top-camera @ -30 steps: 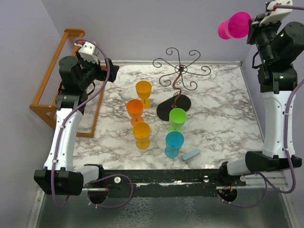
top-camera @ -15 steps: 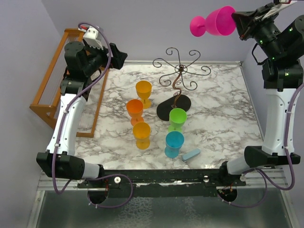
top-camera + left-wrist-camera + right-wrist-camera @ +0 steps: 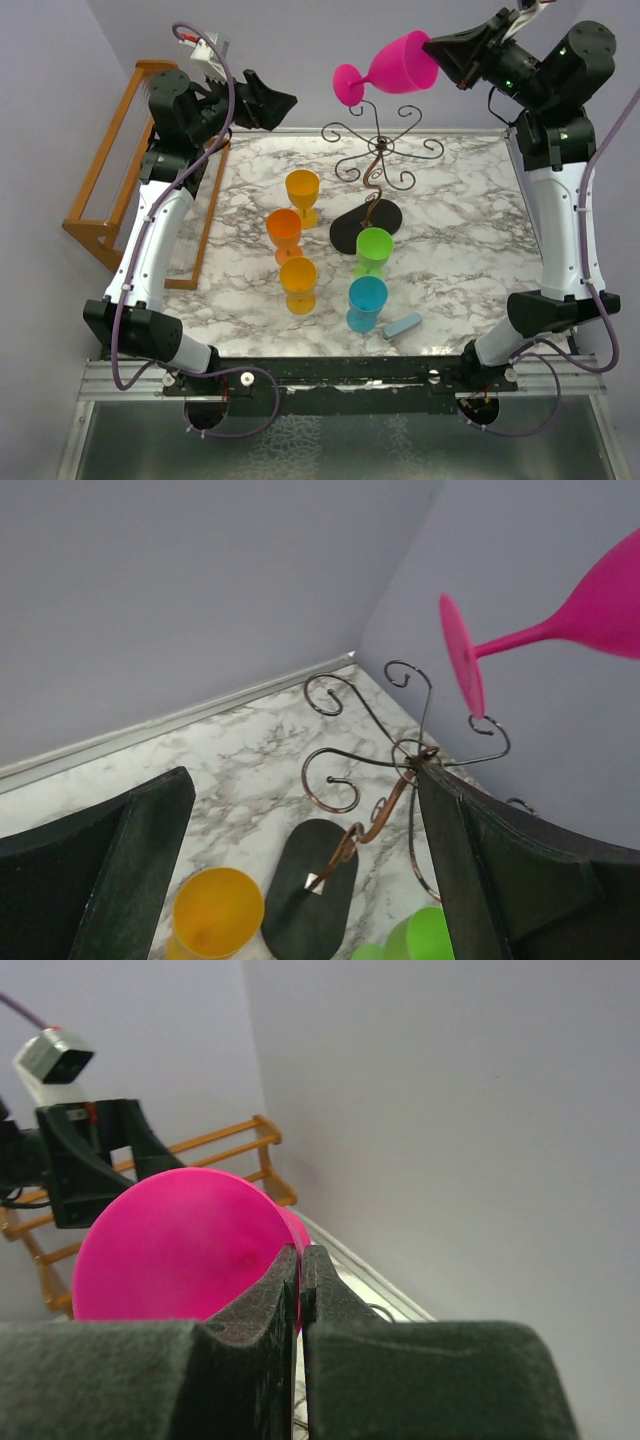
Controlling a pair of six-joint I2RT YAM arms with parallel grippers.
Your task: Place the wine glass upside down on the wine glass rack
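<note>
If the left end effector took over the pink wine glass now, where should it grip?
Probably the stem, approached from the left arm's side: the pink wine glass lies nearly level, foot toward the open left end effector, while the right end effector pinches the bowl's rim.

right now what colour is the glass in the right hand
Bright pink wine glass, clearest in the top external view.
</note>
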